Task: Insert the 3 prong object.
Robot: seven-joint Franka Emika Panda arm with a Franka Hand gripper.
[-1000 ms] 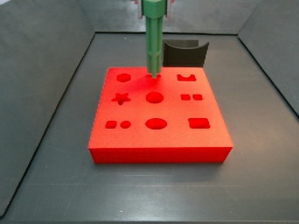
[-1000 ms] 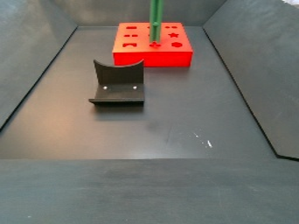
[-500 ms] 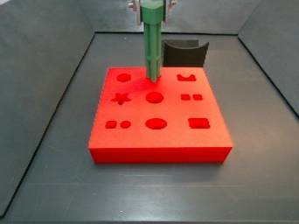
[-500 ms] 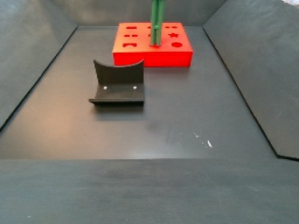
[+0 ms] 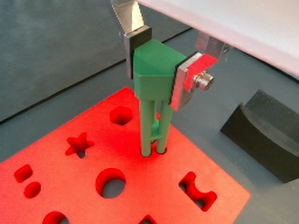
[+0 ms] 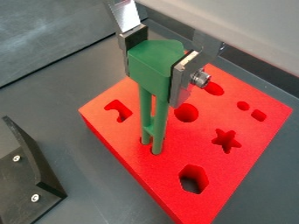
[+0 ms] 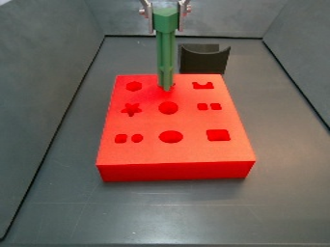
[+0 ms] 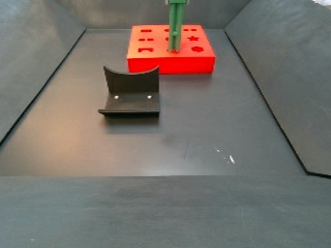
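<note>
The 3 prong object (image 7: 167, 50) is an upright green bar. My gripper (image 5: 159, 67) is shut on its wide top end, also seen in a wrist view (image 6: 156, 63) and at the top edge of a side view (image 7: 167, 10). Its prongs (image 5: 152, 140) reach down to the top face of the red block (image 7: 175, 135), at a hole in the back row. In a wrist view the prong tips (image 6: 152, 140) touch or enter the block near its edge. The bar also shows in a side view (image 8: 175, 21) standing over the red block (image 8: 171, 53).
The red block has several shaped holes: star (image 7: 131, 109), round (image 7: 169, 108), square (image 7: 218, 135). A small black curved stand (image 8: 130, 92) sits on the dark floor, also behind the block in a side view (image 7: 204, 56). Grey walls enclose the floor.
The gripper with the green bar has sunk slightly; the bar's lower tip sits a little lower over the block than one second ago.
</note>
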